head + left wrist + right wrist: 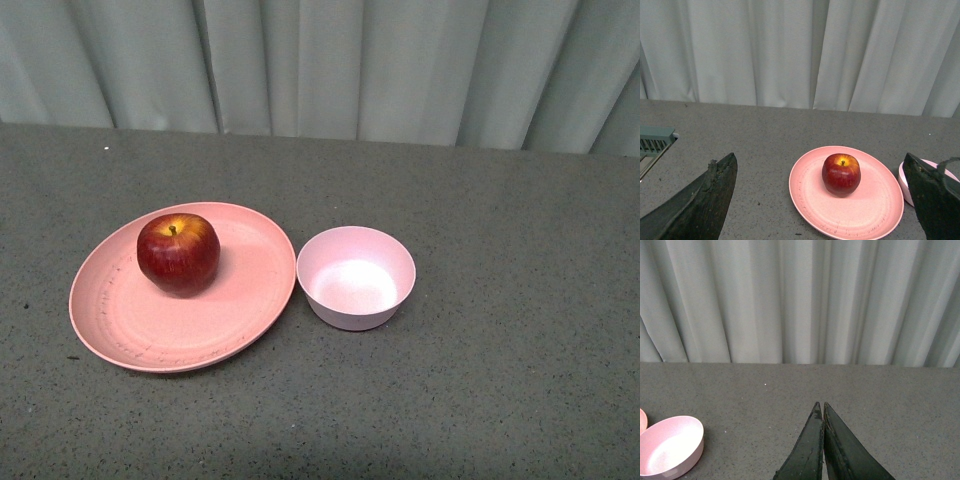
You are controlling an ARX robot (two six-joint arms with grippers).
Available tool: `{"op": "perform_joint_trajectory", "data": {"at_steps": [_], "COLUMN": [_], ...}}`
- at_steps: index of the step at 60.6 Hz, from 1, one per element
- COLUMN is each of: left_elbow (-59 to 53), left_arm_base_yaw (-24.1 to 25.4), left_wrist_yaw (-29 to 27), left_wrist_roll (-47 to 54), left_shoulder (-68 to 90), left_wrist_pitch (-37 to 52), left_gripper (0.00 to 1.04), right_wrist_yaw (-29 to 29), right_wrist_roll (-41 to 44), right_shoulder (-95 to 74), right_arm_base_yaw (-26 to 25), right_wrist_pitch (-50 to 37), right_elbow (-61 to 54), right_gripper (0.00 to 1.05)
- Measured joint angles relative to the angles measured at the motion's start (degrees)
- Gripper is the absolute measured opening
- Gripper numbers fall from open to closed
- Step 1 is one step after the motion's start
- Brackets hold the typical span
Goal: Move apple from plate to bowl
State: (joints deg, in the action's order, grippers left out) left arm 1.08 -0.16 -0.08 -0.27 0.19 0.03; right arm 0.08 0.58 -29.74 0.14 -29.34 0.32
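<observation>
Glossy dark-red apple (841, 174) on wide salmon-pink plate (880, 210), ahead of L gripper (819, 156), btwn its wide-spread jaws.
Small pale-pink bowl (356, 278) just beside plate rim; grey table (500, 400) open around both (R gripper (820, 406) pinched together).

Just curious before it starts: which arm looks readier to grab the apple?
Probably left: the left gripper is open and faces the apple on the plate; the right gripper is shut, seeing no apple.
</observation>
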Motion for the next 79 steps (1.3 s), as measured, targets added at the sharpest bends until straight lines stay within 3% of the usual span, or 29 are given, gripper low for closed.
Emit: {"op": "perform_joint_trajectory", "data": {"at_steps": [47,52,64,69,79], "left_elbow": [0.0,0.0,0.0,0.0,0.0], "left_arm_base_yaw": [0.0,0.0,0.0,0.0,0.0], "left_wrist_yaw": [0.0,0.0,0.0,0.0,0.0], "left_wrist_roll": [0.0,0.0,0.0,0.0,0.0], "left_shoulder": [0.0,0.0,0.0,0.0,0.0], "left_wrist_pitch": [0.0,0.0,0.0,0.0,0.0], "left_gripper": [0.98,0.98,0.98,0.98,0.98], "right_wrist_yaw": [0.0,-0.1,-0.1,-0.1,-0.1], "right_wrist_roll": [0.0,0.0,0.0,0.0,0.0], "right_shoulder": [19.9,27.5,29.4,29.4,29.5], "right_arm_base_yaw": [0.0,0.0,0.0,0.0,0.0], "right_wrist_pitch": [19.3,28.7,29.2,29.3,29.3], "right_elbow": [0.0,0.0,0.0,0.0,0.0], "right_gripper": [0.01,0.01,0.01,0.13,0.47]}}
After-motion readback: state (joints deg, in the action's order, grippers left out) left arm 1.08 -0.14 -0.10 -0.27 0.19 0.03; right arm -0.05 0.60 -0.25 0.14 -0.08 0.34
